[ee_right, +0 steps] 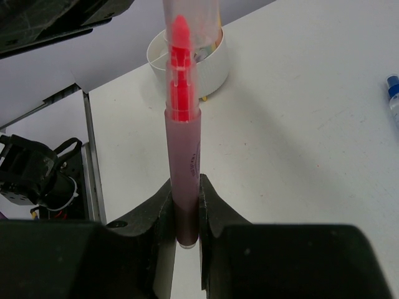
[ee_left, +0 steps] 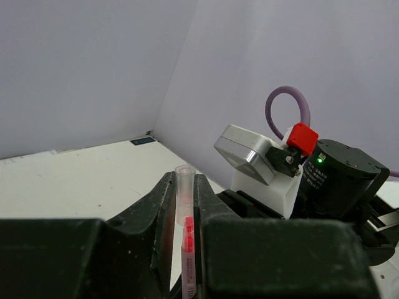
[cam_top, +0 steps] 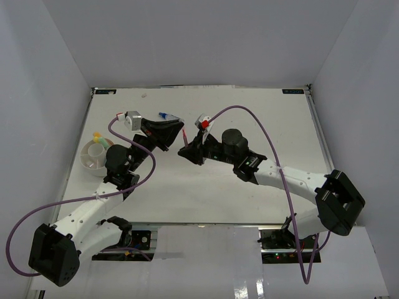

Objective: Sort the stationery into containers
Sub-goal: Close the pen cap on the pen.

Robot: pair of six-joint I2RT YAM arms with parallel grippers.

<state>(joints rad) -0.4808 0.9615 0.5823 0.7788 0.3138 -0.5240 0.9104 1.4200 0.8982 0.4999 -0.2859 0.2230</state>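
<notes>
A red marker [cam_top: 186,139] is held above the table's middle between both grippers. My right gripper [ee_right: 186,208] is shut on the marker's pinkish barrel [ee_right: 184,168]. The red tip [ee_right: 179,68] points towards the left arm. My left gripper [ee_left: 185,190] is shut on the marker's clear cap [ee_left: 185,184], and the red tip [ee_left: 187,240] sits at the cap's mouth. The round white dish [cam_top: 91,163] stands at the left, beside the left arm, with yellow and green items [cam_top: 98,136] in it. It also shows in the right wrist view [ee_right: 212,68]. A white blue-capped bottle [cam_top: 166,116] lies behind the left gripper.
The bottle's blue cap [ee_right: 393,87] shows at the right edge of the right wrist view. White walls close the table on three sides. The purple cables of both arms loop over the table.
</notes>
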